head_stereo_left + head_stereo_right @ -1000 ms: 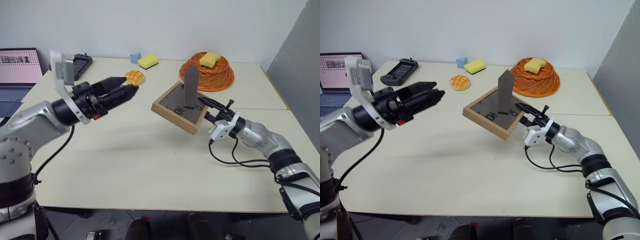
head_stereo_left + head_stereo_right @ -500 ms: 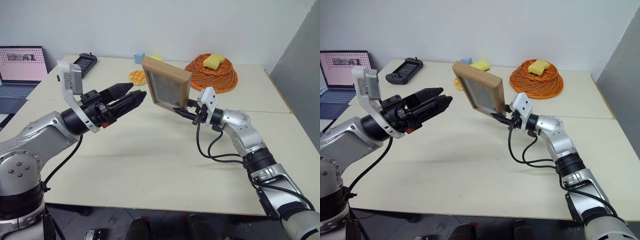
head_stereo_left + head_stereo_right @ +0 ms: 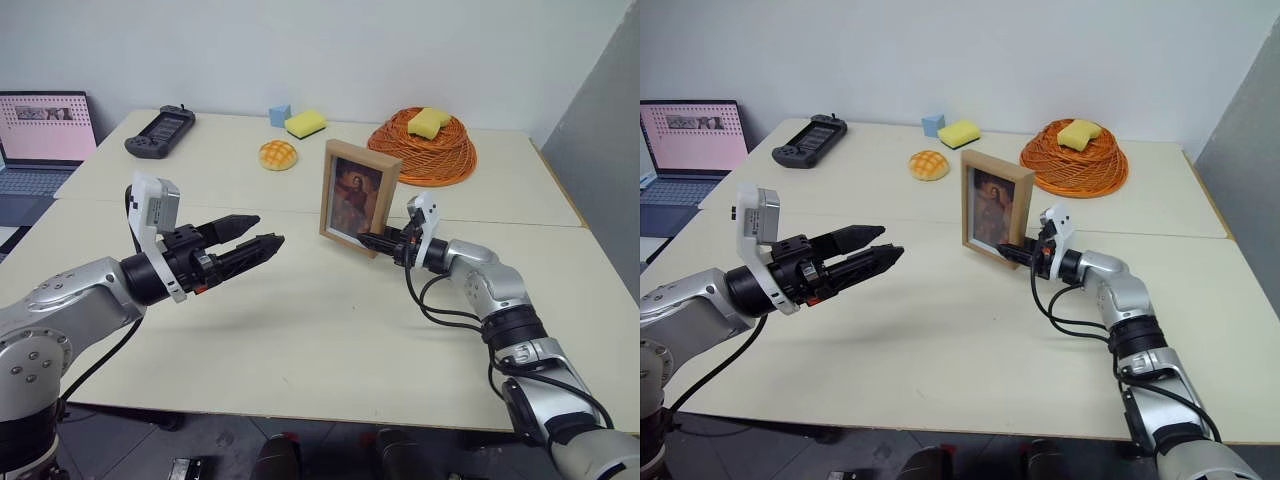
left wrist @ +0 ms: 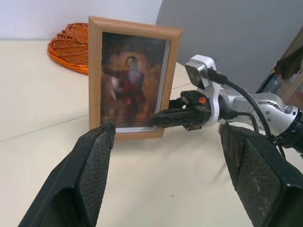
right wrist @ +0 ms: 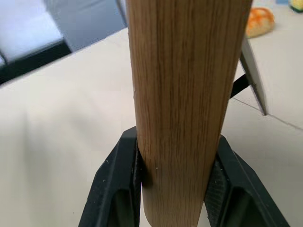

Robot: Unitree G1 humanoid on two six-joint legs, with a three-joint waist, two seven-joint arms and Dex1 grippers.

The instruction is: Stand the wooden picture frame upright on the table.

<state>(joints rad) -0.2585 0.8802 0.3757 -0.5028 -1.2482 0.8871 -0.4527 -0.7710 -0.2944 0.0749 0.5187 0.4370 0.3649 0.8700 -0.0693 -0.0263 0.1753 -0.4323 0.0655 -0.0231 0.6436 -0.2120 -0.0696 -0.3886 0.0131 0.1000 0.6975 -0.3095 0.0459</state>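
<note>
A: Two hands are at work here. The right hand (image 3: 1012,250) clamps the lower right edge of the wooden picture frame (image 3: 995,206), its fingers (image 5: 124,189) pressed on either side of the wood. The frame is upright, picture facing the robot, near the middle of the bench (image 3: 940,340), just in front of the seam between the slabs.

B: And the left hand (image 3: 872,250)?

A: It hangs well to the left of the frame, pointing at it, fingers spread wide and holding nothing.

B: Which step is this, then?

A: It looks like the setting-down step. Whether the frame's bottom edge already rests on the bench cannot be told. The next move likely calls for the stand flap behind to bear on the bench before the right hand lets go, or the frame may tip.

B: Anything in the way?

A: Nothing close. Behind the frame sit an orange woven basket (image 3: 1075,160) with a yellow sponge, a round bun (image 3: 927,165), another yellow sponge (image 3: 959,132) and a blue block (image 3: 933,124). Far behind and left of the frame lie a game controller (image 3: 809,141) and a laptop (image 3: 690,140).
</note>
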